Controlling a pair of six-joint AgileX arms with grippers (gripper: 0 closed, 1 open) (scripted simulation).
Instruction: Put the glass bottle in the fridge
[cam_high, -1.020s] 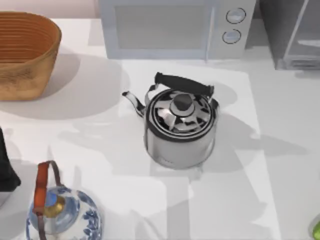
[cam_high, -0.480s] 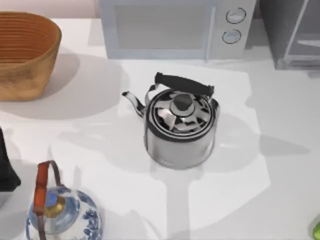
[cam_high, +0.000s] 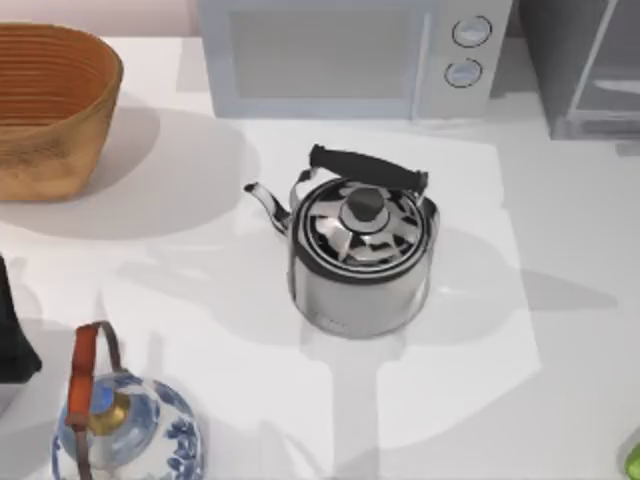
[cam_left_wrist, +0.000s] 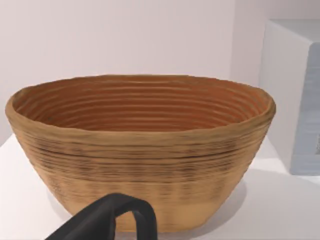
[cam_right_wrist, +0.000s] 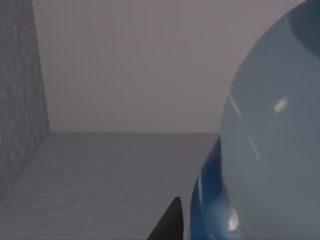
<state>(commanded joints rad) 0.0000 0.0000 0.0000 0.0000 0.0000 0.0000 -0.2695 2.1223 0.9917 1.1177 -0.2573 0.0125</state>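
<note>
Inside the fridge, on its grey floor: the glass bottle, huge and blue, right beside one dark tip of the right fingers. Can't tell if open or closed. Left arm parked at the table's left edge, facing the basket.

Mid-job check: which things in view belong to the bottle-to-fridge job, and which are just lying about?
Job:
glass bottle, close before the right wrist camera, inside a grey compartment
fridge, table's far right

Lying about:
steel kettle
microwave
basket
blue-and-white teapot
</note>
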